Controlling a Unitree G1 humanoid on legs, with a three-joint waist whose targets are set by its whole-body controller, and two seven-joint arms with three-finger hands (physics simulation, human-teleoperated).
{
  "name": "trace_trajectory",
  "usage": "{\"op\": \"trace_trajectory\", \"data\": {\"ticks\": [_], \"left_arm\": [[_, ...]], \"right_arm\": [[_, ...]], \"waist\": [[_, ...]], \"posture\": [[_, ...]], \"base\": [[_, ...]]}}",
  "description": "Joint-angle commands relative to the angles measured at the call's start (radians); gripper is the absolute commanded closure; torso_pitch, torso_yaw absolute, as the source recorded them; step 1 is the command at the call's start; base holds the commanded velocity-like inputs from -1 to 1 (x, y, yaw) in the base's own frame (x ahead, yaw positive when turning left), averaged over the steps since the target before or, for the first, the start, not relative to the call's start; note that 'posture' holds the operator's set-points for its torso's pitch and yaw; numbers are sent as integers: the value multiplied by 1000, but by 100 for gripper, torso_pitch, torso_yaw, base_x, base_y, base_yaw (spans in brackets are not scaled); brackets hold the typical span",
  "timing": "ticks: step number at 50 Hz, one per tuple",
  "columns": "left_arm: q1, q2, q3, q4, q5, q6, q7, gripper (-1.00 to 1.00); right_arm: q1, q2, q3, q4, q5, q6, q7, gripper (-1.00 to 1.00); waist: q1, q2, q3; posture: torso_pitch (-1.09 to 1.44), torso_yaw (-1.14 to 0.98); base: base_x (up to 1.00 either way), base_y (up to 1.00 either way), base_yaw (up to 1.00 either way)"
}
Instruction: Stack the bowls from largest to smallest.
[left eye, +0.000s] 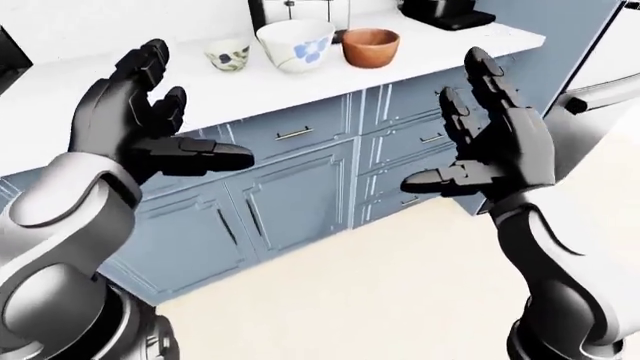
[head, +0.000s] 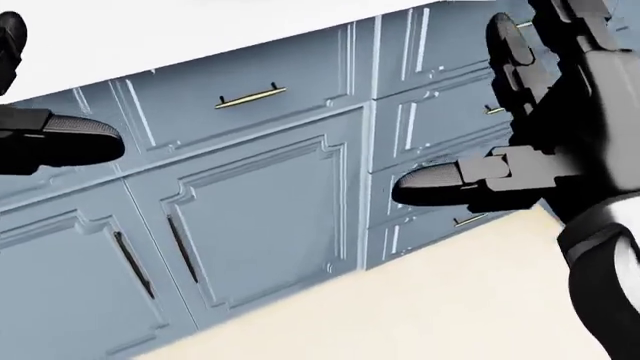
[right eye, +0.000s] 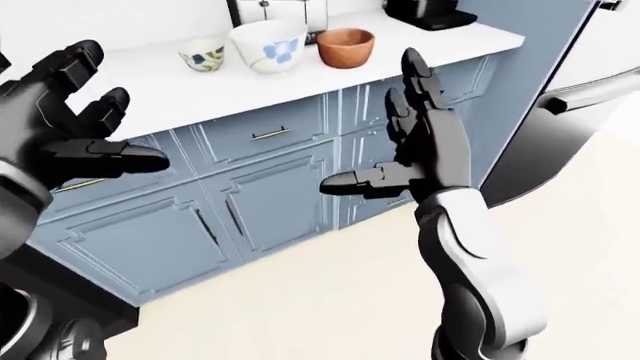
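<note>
Your left hand (left eye: 150, 127) and right hand (left eye: 495, 146) hang empty, fingers spread wide, well short of the counter (left eye: 140, 94). Three bowls (left eye: 296, 45) stand in a row near its edge, floor (left eye: 380, 285) beneath your hands.

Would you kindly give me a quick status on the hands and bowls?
Left hand, right hand open, empty. Three bowls unstacked on counter: small floral bowl, large white bowl, brown bowl. Nothing in the way.
</note>
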Motion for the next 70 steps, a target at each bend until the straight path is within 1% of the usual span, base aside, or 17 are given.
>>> {"op": "trace_trajectory", "data": {"ticks": [1,5,12,23,27,28,35,39,42,44,47,53,55,62,67,68,70], "left_arm": [[-39,21,12,-19,-7,-23,10,-100],[-51,27,14,-17,-25,-13,27,-100],[-54,41,10,-1,-50,-29,47,-100],[-63,65,33,1,-113,-21,82,-100],[-61,88,40,14,-138,-32,93,-100],[-56,92,38,16,-143,-39,96,-100],[-47,103,42,14,-188,-43,128,-100],[-72,119,46,23,-232,-31,160,-100],[-87,131,52,22,-274,-17,190,-100],[-102,144,58,28,-306,-9,212,-100],[-107,170,58,43,-351,-21,242,-100],[-98,230,56,71,-445,-62,301,-100],[-100,251,55,80,-486,-74,329,-100],[-74,309,28,102,-565,-144,383,-100],[-47,328,18,99,-596,-176,404,-100],[-38,331,17,97,-598,-184,403,-100],[-32,339,17,100,-605,-191,405,-100]], "right_arm": [[-38,-18,-9,-34,11,-11,-3,-100],[-37,-23,-18,-28,19,-20,-3,-100],[-53,-40,-18,-31,29,-12,-18,-100],[-65,-52,-27,-45,50,-3,-28,-100],[-77,-55,-22,-40,49,-4,-29,-100],[-82,-56,-23,-43,52,2,-32,-100],[-76,-54,-25,-47,58,-2,-34,-100],[-94,-61,-41,-66,86,26,-51,-100],[-95,-70,-50,-77,108,29,-60,-100],[-101,-77,-57,-84,125,33,-68,-100],[-115,-94,-57,-92,142,43,-84,-100],[-111,-110,-68,-87,161,20,-89,-100],[-120,-115,-77,-99,184,31,-100,-100],[-119,-134,-65,-94,202,8,-110,-100],[-98,-126,-57,-93,182,-8,-98,-100],[-92,-120,-58,-93,186,-7,-97,-100],[-81,-112,-54,-89,184,-19,-89,-100]], "waist": [[9,12,-55],[10,5,-64],[-35,-95,-73],[-41,0,-32],[-43,98,-53],[-37,53,-27],[-18,11,-54],[-6,-60,-72],[-7,-83,-12],[-19,-80,-50],[-31,-68,-22],[-34,36,-87],[-23,41,-56],[-32,7,-11],[-29,-106,-67],[-33,-67,-63],[-7,-99,-72]], "posture": [[0,0],[0,0],[0,0],[0,0],[0,0],[0,0],[0,0],[0,0],[0,0],[0,0],[0,0],[0,0],[0,0],[0,0],[0,0],[0,0],[0,0]], "base": [[0,0,69],[0,0,75],[1,1,30],[49,0,0],[52,0,0],[52,0,0],[52,0,0],[52,0,0],[43,0,0],[12,0,0],[1,0,0],[7,6,0],[2,9,0],[0,0,0],[0,19,0],[0,20,0],[0,32,38]]}}
